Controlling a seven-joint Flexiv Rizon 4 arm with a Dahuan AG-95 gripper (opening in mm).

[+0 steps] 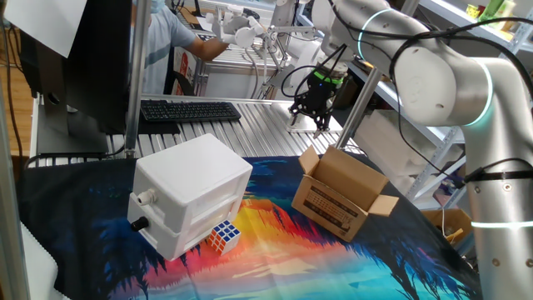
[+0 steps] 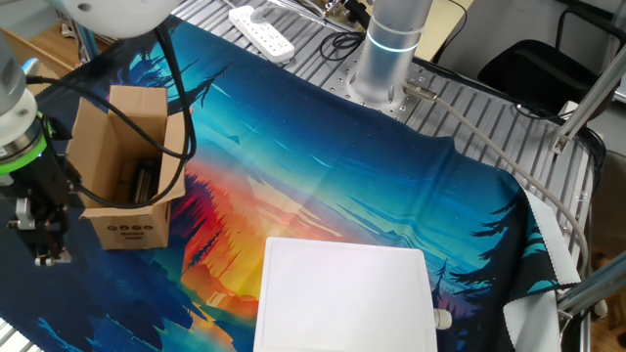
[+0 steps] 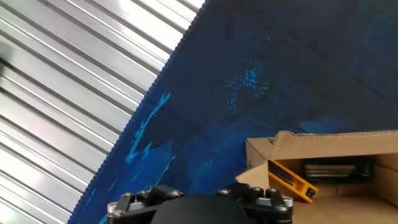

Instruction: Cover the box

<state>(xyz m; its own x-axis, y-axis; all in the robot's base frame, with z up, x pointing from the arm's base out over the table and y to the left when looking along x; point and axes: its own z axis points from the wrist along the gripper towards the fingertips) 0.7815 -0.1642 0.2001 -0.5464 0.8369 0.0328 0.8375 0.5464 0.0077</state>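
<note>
The box [image 1: 337, 196] is a small brown cardboard carton standing on the colourful cloth with its top flaps spread open. From the other fixed view, the box [image 2: 127, 166] shows dark items inside. In the hand view the box [image 3: 323, 168] lies at the lower right, with a yellow-orange piece and dark things in it. My gripper [image 1: 310, 123] hangs in the air behind the box, over the cloth's edge and apart from the carton. In the other fixed view the gripper [image 2: 39, 230] is just left of the box. Its fingers stand open with nothing between them.
A larger white plastic box [image 1: 191, 196] with knobs stands left of the carton, and a Rubik's cube [image 1: 223, 236] leans at its front. A keyboard [image 1: 190, 110] lies on the ribbed metal table behind. A white power strip [image 2: 262, 31] and the arm's base [image 2: 391, 49] are at the far side.
</note>
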